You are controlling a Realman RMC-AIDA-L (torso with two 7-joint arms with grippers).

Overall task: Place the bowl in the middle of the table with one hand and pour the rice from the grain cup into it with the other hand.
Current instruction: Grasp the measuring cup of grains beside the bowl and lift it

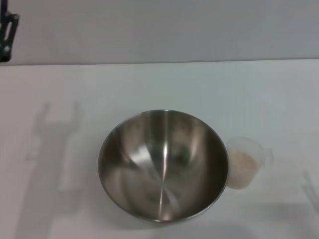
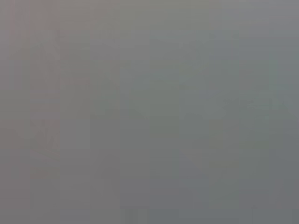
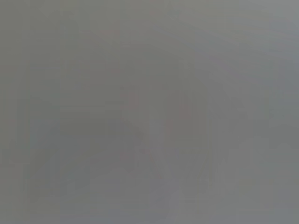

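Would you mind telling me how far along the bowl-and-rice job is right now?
Done, apparently: the bowl sits about mid-table. In hand: nothing; only a bit of the left gripper is in view, at the top left edge, with arm shadows on the table. Left: the rice is in the grain cup beside the empty bowl, unpoured.

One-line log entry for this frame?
bowl: empty, mid-table | grain cup: upright, right of bowl, holds rice | grippers: left partly in view, right not in view

My head camera looks forward and steeply down, fairly near, onto the white table, framing the shiny round stainless-steel bowl and the small clear plastic grain cup. Both my wrist cameras give only flat grey, so I can't tell their facing or any overlap.
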